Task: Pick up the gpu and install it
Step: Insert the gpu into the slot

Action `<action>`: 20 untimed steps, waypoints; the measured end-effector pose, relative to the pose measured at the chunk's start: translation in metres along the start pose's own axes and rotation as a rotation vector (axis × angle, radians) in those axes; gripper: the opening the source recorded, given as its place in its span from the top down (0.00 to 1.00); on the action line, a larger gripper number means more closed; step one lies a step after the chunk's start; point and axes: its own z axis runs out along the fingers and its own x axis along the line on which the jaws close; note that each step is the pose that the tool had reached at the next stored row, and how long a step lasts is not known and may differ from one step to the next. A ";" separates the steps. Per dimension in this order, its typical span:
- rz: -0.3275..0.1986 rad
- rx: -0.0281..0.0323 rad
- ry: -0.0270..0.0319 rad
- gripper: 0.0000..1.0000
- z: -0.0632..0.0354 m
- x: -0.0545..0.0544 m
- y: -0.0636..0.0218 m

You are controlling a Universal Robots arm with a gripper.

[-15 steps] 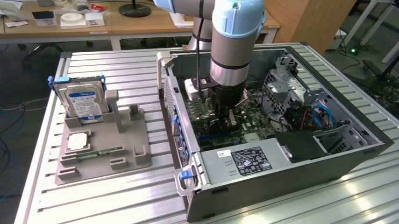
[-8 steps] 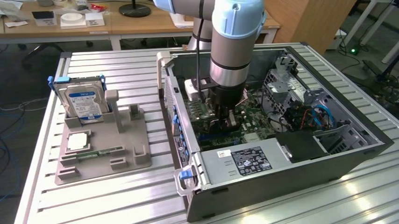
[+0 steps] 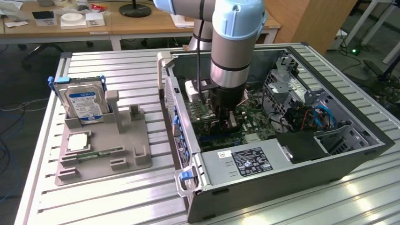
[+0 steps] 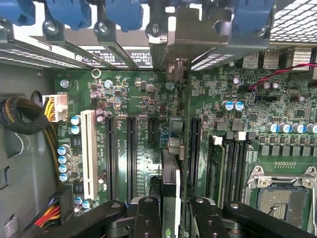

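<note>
Fingers (image 4: 148, 218) of the tool (image 4: 171, 218) are pinched on the gpu (image 4: 171, 183), which the wrist view sees edge-on: a thin card standing on its long edge, running straight away from the tool toward the case's rear wall. Its metal bracket (image 4: 176, 49) sits at that far end, among the blue slot clips (image 4: 121, 12). Directly beneath the card lies the motherboard (image 4: 148, 94), and the card's long axis runs parallel to the black expansion slots (image 4: 131, 153) on either side. Whether its lower edge is already in a slot I cannot tell. In the exterior view the arm (image 3: 234, 42) reaches straight down into the open case (image 3: 350, 154), which lies on the slatted counter (image 3: 106, 201).
</note>
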 end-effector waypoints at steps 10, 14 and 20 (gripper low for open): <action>0.000 0.0010 -0.0018 0.73 -0.0024 0.000 -0.0003; 0.000 0.0006 -0.0007 0.73 -0.0029 0.000 -0.0003; 0.000 0.0002 -0.0007 0.73 -0.0029 0.000 -0.0013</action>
